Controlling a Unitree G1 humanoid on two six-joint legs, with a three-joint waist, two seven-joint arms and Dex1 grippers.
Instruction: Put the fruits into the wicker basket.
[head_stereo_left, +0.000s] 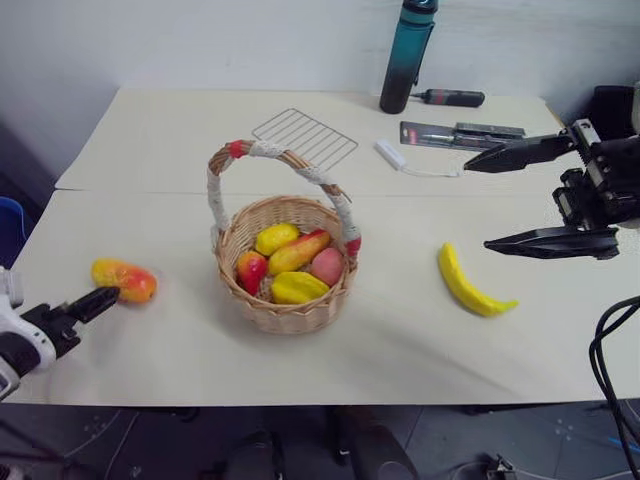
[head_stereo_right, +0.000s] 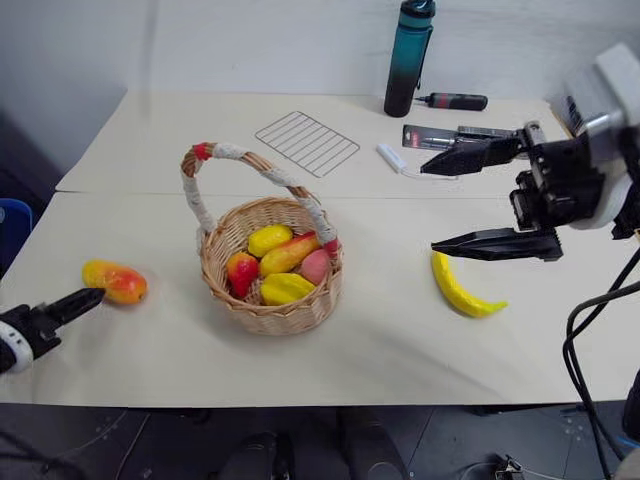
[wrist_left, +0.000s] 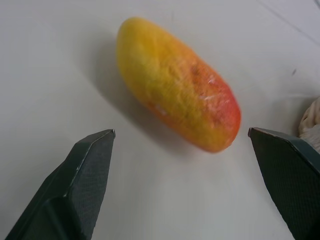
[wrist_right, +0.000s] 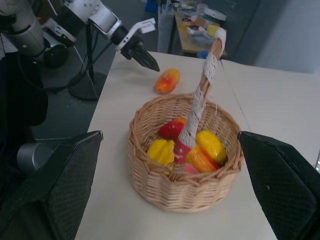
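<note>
Left claw (head_stereo_left: 108, 293): you are holding it wide open, empty, just beside the oval orange-yellow mango (head_stereo_left: 124, 280).
Right claw (head_stereo_left: 487, 203): you are holding it wide open, empty, above the long yellow banana (head_stereo_left: 468, 284).
Fruits: both are lying on the cream worktop (head_stereo_left: 400, 340), either side of the round tan wicker basket (head_stereo_left: 285, 312).

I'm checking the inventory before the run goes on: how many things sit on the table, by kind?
Fruits in the wicker basket: 5
Fruits loose on the table: 2, the mango and the banana
Baskets: 1
Wire racks: 1
Bottles: 1
Small tools and packets at the far edge: 3
Total: 13
</note>
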